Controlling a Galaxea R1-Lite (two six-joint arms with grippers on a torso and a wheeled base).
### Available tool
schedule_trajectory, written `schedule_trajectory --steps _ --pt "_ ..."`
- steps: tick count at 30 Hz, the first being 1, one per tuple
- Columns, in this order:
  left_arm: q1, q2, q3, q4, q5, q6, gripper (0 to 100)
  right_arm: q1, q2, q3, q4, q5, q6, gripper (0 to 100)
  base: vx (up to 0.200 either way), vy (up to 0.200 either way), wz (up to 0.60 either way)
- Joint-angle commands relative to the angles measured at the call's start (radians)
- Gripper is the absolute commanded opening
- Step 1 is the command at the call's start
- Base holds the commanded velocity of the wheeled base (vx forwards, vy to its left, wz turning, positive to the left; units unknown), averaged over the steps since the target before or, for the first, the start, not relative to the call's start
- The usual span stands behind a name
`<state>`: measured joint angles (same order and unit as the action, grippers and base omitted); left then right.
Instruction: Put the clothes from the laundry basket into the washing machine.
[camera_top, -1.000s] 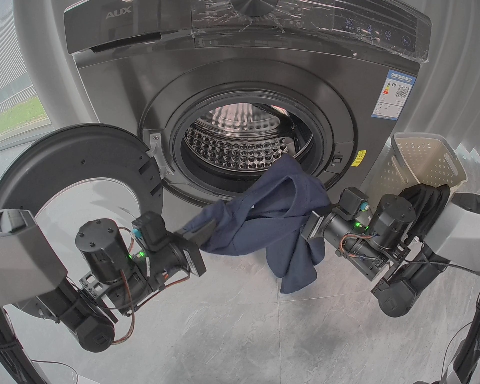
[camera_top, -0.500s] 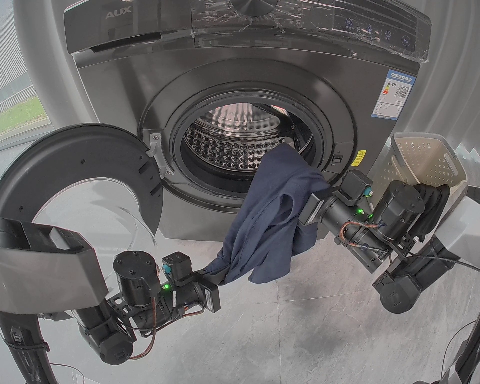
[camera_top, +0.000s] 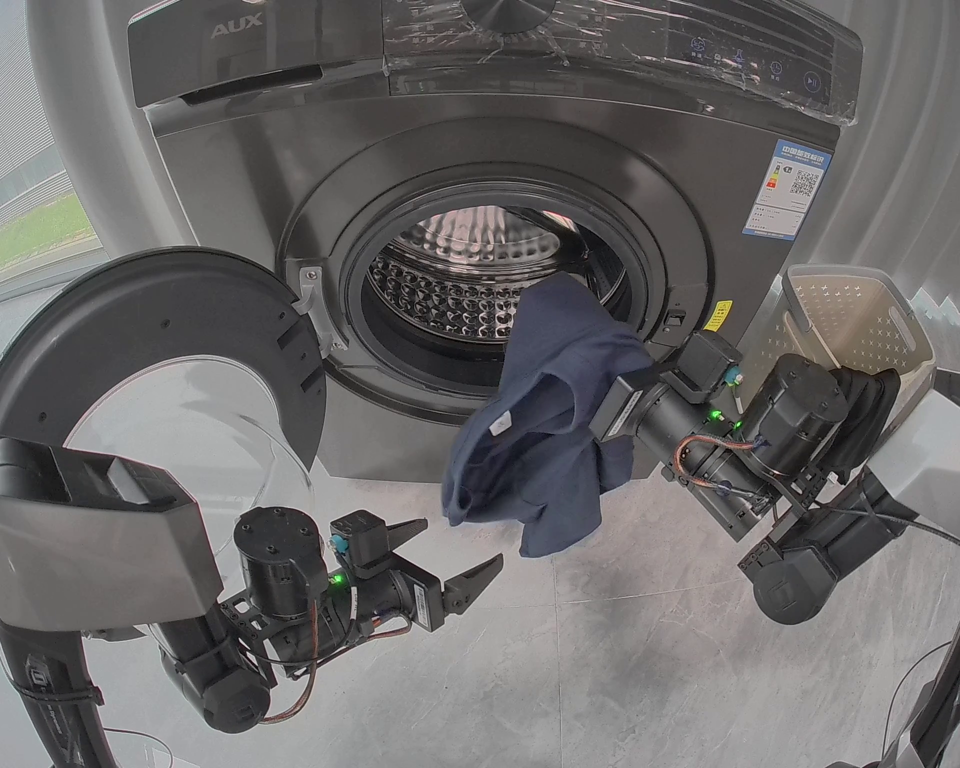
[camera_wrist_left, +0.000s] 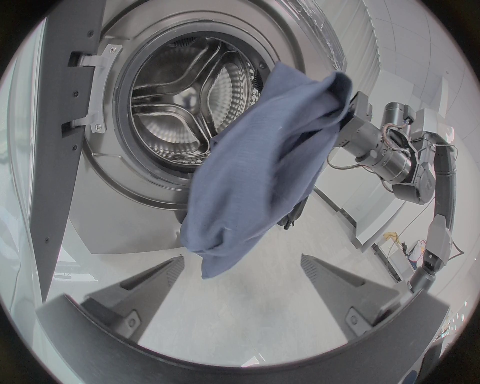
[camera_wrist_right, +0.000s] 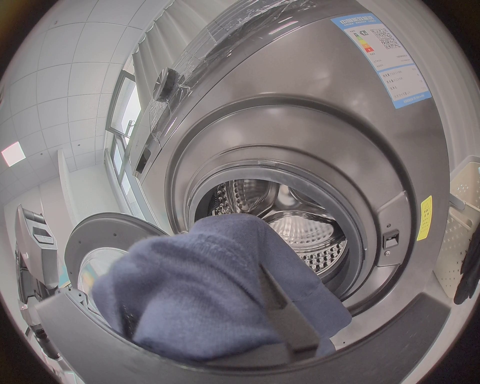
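One washing machine (camera_top: 480, 150) spans the upper frame, its door (camera_top: 160, 330) open at left and the laundry basket (camera_top: 850, 320) at right. At centre, a navy garment (camera_top: 545, 420) hangs at the drum mouth, pinched by the right end effector (camera_top: 612, 405). The left end effector (camera_top: 450, 560), lower left, is spread and empty. This looks like the loading step: next, push the cloth deep inside before releasing it.

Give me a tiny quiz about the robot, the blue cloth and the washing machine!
1. True or false: the left gripper has its fingers shut on the dark blue cloth garment.
2. What holds the garment up? A) the left gripper B) the right gripper C) the beige plastic laundry basket
3. Fill in: the grey metal washing machine's round door stands ____.
Key: 1 false, those fingers are open and empty; 2 B; 3 open.
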<state>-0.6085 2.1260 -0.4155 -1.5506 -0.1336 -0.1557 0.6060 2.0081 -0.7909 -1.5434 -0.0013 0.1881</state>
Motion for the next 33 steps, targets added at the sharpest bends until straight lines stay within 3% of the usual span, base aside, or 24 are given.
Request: schedule_trajectory --steps 1,6,11,22,33 --pt "-0.037 -0.047 0.026 -0.002 -0.003 0.005 100 0.001 0.037 -0.014 0.000 0.000 -0.004 0 0.000 0.000 0.00" --pt "-0.088 -0.060 -0.003 0.000 -0.003 0.007 100 0.012 0.052 -0.022 0.000 -0.002 -0.007 0 0.000 0.000 0.00" --pt "-0.077 -0.037 -0.109 -0.002 -0.001 0.007 100 0.028 0.051 -0.016 0.000 -0.014 -0.007 0 0.000 0.000 0.00" --pt "-0.089 0.032 -0.189 -0.002 -0.018 0.008 100 0.057 0.055 -0.024 0.002 -0.022 -0.007 0 0.000 0.000 0.00" --pt "-0.077 0.170 -0.358 -0.002 -0.029 0.012 100 0.115 0.054 -0.050 0.014 -0.066 -0.007 0 0.000 0.000 0.00"
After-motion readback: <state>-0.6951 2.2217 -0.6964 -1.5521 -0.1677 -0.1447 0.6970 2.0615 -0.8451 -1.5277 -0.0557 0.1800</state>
